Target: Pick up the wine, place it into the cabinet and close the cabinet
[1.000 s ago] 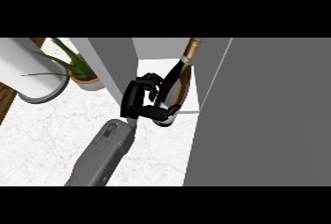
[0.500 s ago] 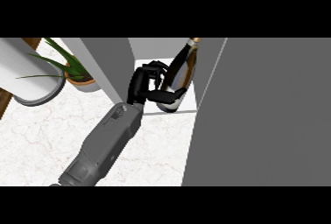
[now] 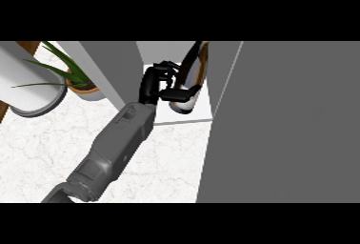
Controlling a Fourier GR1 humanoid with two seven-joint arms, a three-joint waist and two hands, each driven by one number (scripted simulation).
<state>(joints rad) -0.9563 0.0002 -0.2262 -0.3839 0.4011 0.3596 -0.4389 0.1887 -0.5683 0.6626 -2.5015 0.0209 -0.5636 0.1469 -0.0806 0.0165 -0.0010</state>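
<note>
Curled fingers (image 3: 164, 69) and thumb of the black left hand (image 3: 155, 84) are clamped on the dark glass wine bottle (image 3: 195, 66), the fingers wrapping its left side and the thumb crossing its lower body. Right of the fingers, the bottle tilts a little, its gold-capped neck pointing away past the fingertips and its base nearer than the thumb. It is inside the open grey cabinet (image 3: 105, 62), over the white shelf floor (image 3: 199, 114); whether the base touches that floor cannot be told. The compartment holds this 1 bottle and the hand; nothing else shows in it.

Further right of the bottle, the flat grey cabinet door (image 3: 281, 124) stands open and fills that side of the view. Left of the fingers, beyond the cabinet's wall, a green-leaved plant (image 3: 62, 61) sits in a round brown pot (image 3: 85, 88), and a white cylinder with a grey rim (image 3: 28, 86) lies further left. Below the wrist, the grey forearm (image 3: 116, 143) slants over the white marble counter (image 3: 169, 162).
</note>
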